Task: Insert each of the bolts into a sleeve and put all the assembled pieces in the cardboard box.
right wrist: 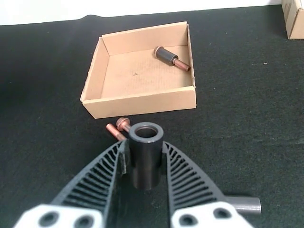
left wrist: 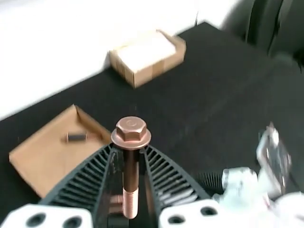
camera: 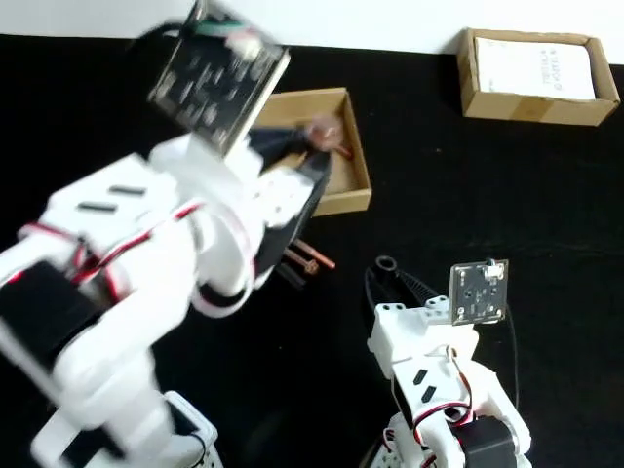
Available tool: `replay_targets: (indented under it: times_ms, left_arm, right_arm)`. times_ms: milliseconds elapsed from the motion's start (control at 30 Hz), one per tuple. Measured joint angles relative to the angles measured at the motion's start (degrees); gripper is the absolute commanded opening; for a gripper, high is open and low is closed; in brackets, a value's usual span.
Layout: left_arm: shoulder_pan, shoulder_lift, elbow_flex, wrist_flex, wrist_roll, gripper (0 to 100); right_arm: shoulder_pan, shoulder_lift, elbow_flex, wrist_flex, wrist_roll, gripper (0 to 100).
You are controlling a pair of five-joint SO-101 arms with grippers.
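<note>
the left gripper is clenched on a copper bolt, held head up. the right gripper grasps a dark sleeve, open end up, at lower centre of the high view. the cardboard box, at upper centre, holds one assembled piece; loose bolts lie just below it.

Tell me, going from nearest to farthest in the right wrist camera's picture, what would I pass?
The dark sleeve clamped in the right gripper → loose copper bolts on the black table → the open cardboard box → the bolt-in-sleeve piece inside it by its far wall → a second box.
</note>
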Motion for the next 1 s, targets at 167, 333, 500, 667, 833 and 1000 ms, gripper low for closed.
replay_targets:
  times_ms: [167, 333, 500, 667, 833, 1000]
  left_arm:
    - [0.7, -8.62, 19.78, -5.71, 0.0, 1]
    - [0.7, -11.6, 37.45, -22.95, 1.58, 1]
    - [0.7, -15.03, 53.63, -40.88, 10.73, 1]
    - [0.7, -18.29, 65.14, -50.81, 15.74, 1]
    - [0.7, -18.81, 71.12, -57.23, 17.67, 1]
    - [1.58, -18.81, 72.7, -61.19, 17.67, 1]
  right_arm:
    - [0.0, 0.0, 0.0, 0.0, 0.0, 0.7]
    - [-0.09, 0.0, 0.0, 0.0, 0.0, 0.7]
    - [-0.35, 0.0, 0.0, -0.79, 0.0, 0.7]
    - [-0.35, 0.0, 0.0, -3.52, 0.0, 0.7]
    - [-0.35, 0.0, 0.0, -4.48, 0.0, 0.7]
    - [-0.35, 0.0, 0.0, -4.48, 0.0, 0.7]
